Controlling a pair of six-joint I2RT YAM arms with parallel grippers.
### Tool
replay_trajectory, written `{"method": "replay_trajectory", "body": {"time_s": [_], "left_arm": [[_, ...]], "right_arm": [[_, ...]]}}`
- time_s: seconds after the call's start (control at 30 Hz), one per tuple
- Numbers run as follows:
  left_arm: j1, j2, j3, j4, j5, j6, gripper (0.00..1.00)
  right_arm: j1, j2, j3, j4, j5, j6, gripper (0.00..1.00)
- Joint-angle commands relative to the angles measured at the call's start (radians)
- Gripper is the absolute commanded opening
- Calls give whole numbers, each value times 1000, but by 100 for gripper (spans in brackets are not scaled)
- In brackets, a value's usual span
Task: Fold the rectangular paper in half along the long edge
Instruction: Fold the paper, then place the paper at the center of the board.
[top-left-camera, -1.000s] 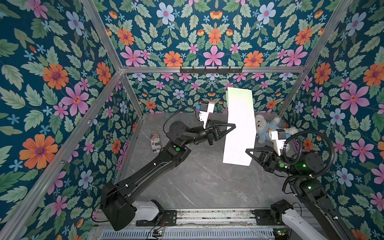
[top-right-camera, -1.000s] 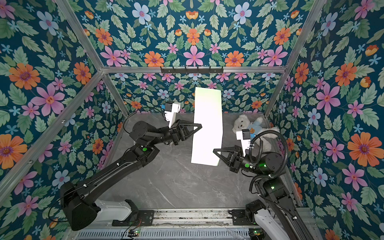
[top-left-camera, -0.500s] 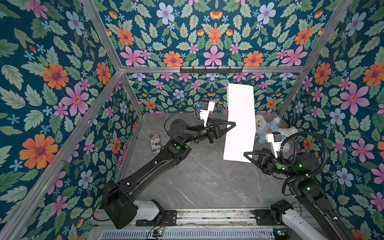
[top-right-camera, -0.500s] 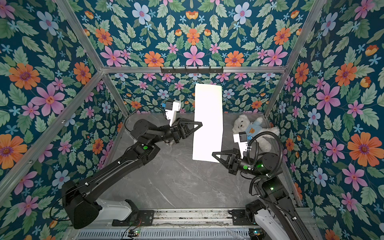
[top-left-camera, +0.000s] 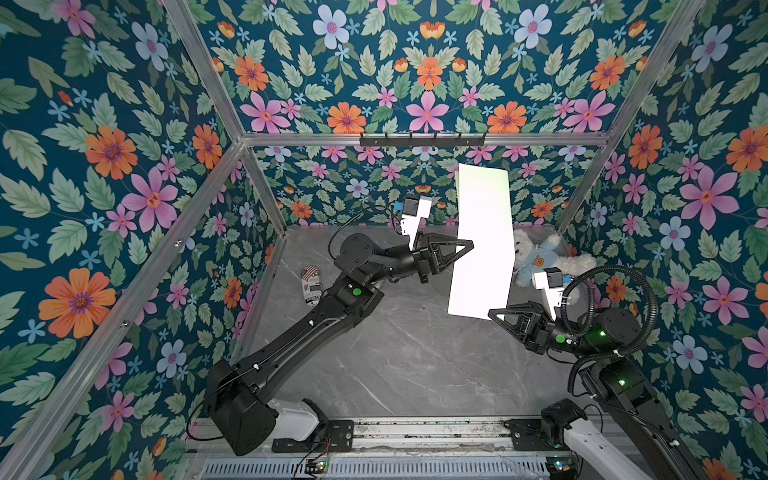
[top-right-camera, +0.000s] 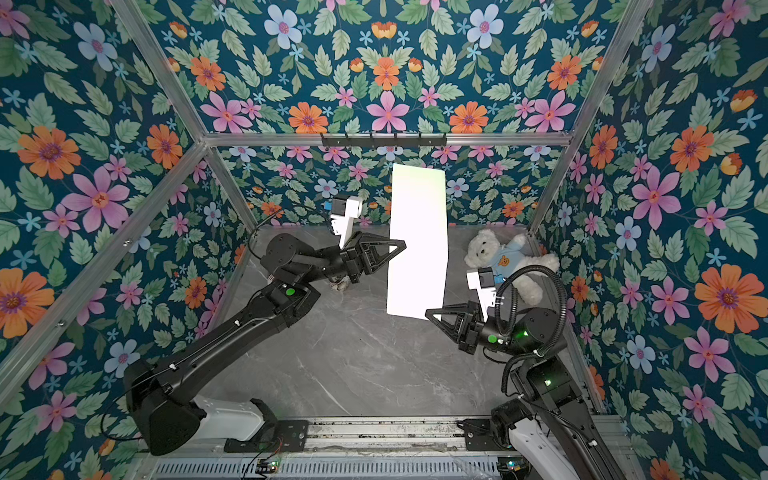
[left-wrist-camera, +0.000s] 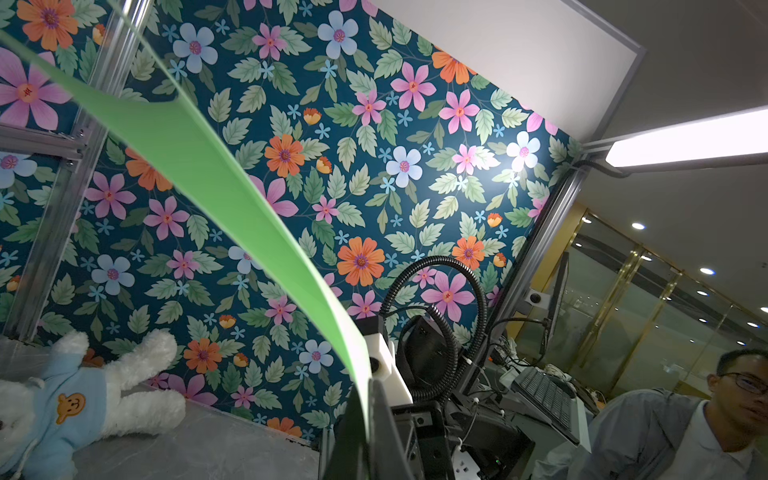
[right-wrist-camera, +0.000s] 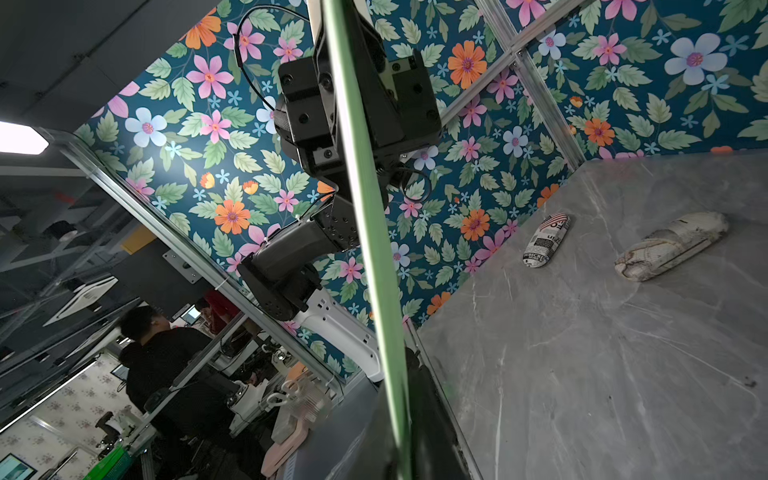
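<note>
The rectangular paper (top-left-camera: 482, 245) (top-right-camera: 417, 245) hangs upright in the air above the table, glaring near white in both top views and green in the wrist views (left-wrist-camera: 199, 166) (right-wrist-camera: 365, 208). My left gripper (top-left-camera: 471, 243) (top-right-camera: 404, 243) (left-wrist-camera: 368, 386) is shut on the middle of its left long edge. My right gripper (top-left-camera: 491, 311) (top-right-camera: 427, 311) (right-wrist-camera: 397, 374) sits at the sheet's lower right corner. There the paper's edge runs between its two fingers. Whether they still press it does not show.
A white teddy bear (top-left-camera: 540, 257) (top-right-camera: 503, 257) (left-wrist-camera: 62, 399) in a blue shirt lies at the back right of the grey table (top-left-camera: 395, 365). A newsprint-patterned roll (top-left-camera: 311, 284) (right-wrist-camera: 546, 239) and a second pale roll (right-wrist-camera: 669, 245) lie at the left. Floral walls close in three sides.
My right gripper has drawn down and back, from overlapping the paper's lower right corner to the corner's very edge. The left gripper and the sheet have risen slightly.
</note>
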Motion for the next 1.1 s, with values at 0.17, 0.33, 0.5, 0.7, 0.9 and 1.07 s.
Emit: {"method": "replay_trajectory", "body": {"time_s": [0.17, 0.33, 0.5, 0.7, 0.9, 1.07], "left_arm": [[20, 77, 245, -756, -374, 367, 0], [16, 297, 485, -1311, -895, 453, 0], [-5, 409, 446, -1484, -1176, 417, 0], [-13, 278, 204, -1200, -946, 414, 0], [11, 19, -296, -488, -422, 314, 0], [103, 65, -554, 47, -99, 57, 0]], "right_arm": [[1, 52, 216, -419, 579, -180, 52], [1, 90, 230, -475, 858, -158, 48], [0, 132, 185, -524, 1030, -157, 44], [0, 145, 153, -536, 1059, -177, 43], [1, 165, 116, -538, 1055, -172, 43], [2, 183, 72, -530, 1062, -160, 44]]}}
